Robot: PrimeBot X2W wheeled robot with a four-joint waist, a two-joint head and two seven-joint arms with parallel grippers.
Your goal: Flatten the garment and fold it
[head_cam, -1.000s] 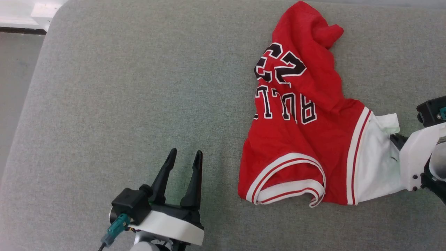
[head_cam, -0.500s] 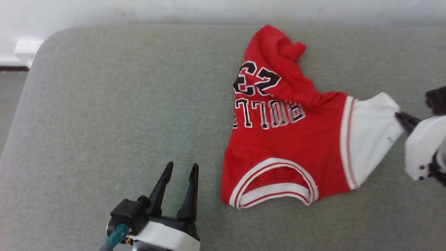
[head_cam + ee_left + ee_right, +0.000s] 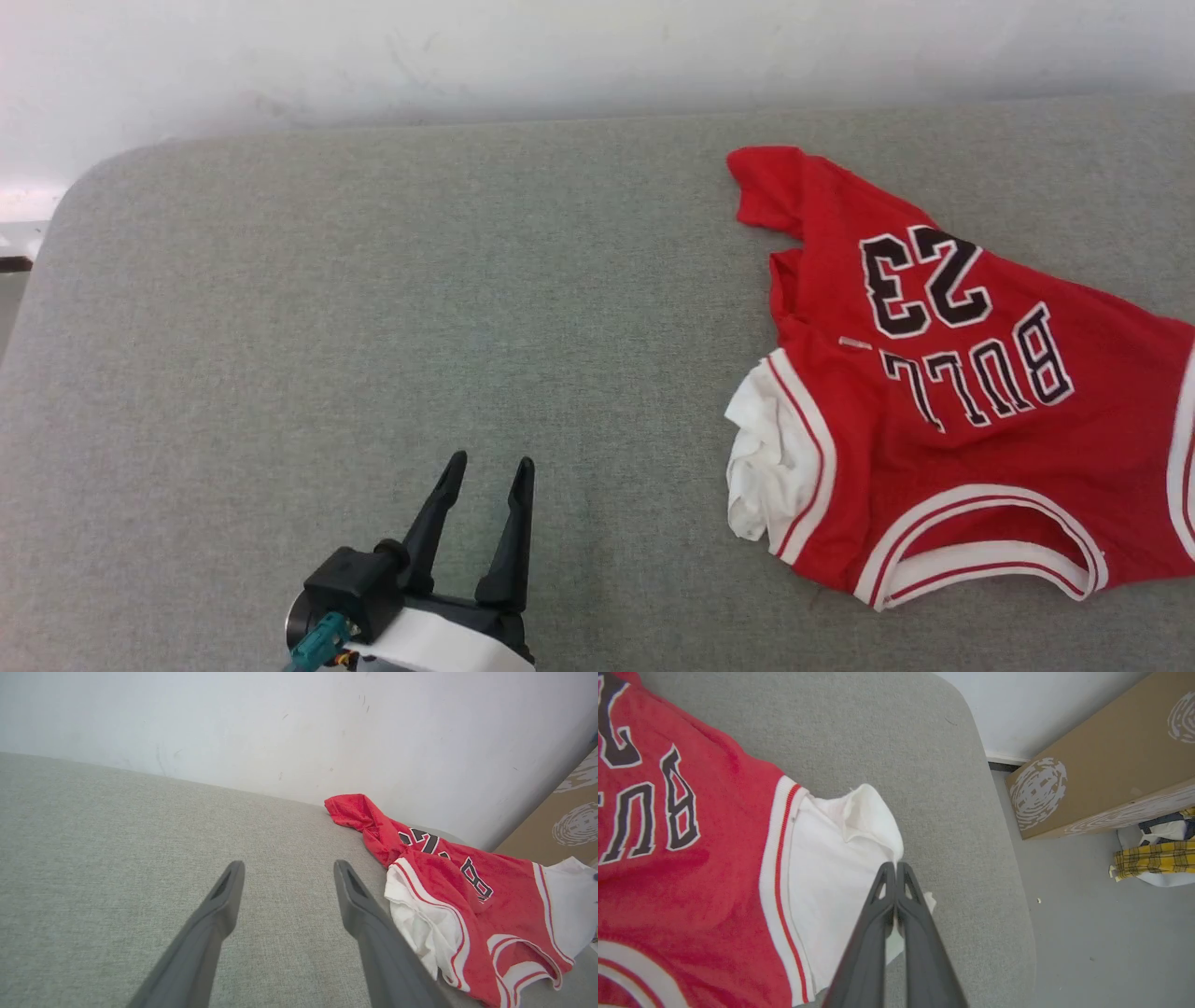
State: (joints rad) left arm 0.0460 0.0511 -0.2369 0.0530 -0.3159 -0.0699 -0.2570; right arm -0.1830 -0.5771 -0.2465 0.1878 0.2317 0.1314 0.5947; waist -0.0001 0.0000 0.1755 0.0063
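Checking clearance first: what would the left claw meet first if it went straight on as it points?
The left claw would probably meet bare cushion short of the wall; depth is unclear. The jersey lies to its right.

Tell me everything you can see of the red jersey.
The garment is a red jersey-style T-shirt of soft knit, with white short sleeves, red-and-white striped trim, and black, white-outlined "23" and "BULL" facing up. It lies rumpled on the grey cushion near the wall. One white sleeve is bunched; the right claw is shut on the edge of the other sleeve.
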